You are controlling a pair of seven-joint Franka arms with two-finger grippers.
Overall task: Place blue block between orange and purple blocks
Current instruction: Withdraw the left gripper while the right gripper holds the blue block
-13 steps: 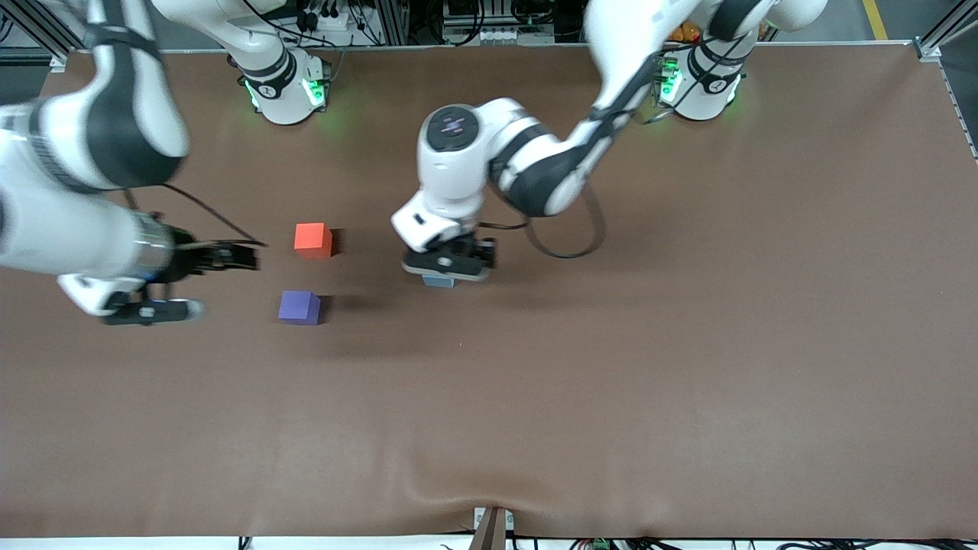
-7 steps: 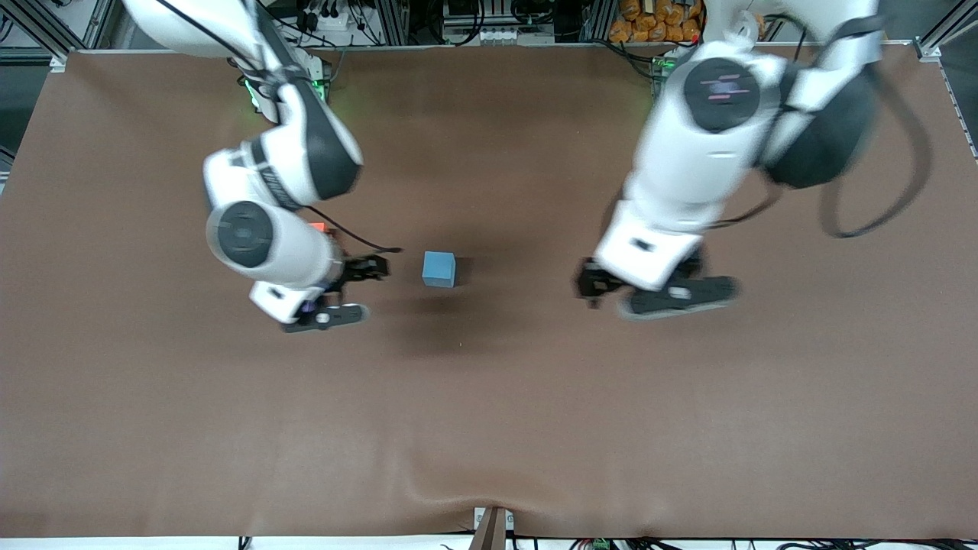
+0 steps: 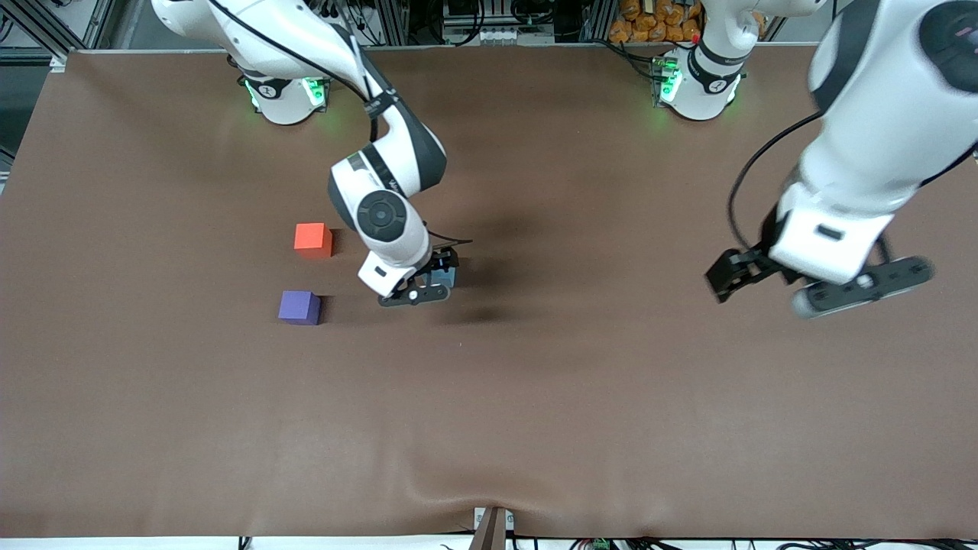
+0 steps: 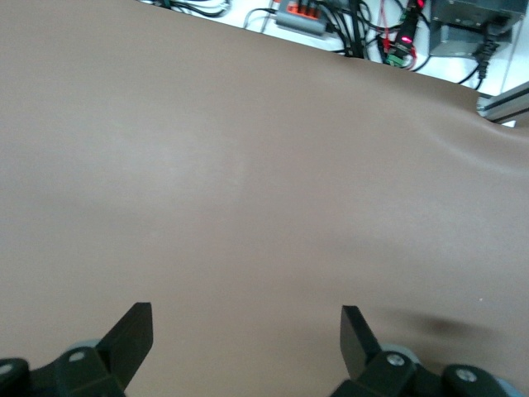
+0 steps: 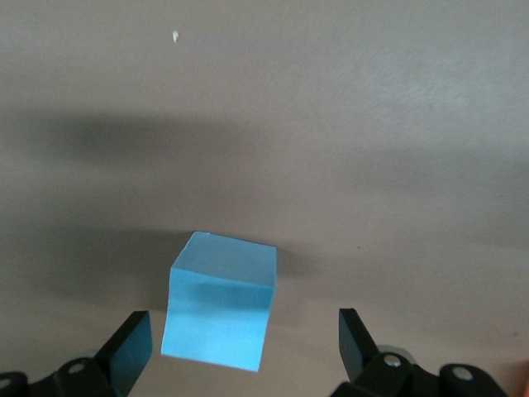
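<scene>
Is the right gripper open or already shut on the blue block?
Open. In the right wrist view the right gripper has its fingers spread wide, with the blue block resting on the table between them, untouched.

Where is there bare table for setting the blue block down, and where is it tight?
The gap between the orange block and purple block is bare. So is the wide mat nearer the camera. It is crowded around the blue block, under the open right pincer. The open left pincer waits over bare mat.

Both grippers (image 3: 426,276) (image 3: 810,281) spread wide
</scene>
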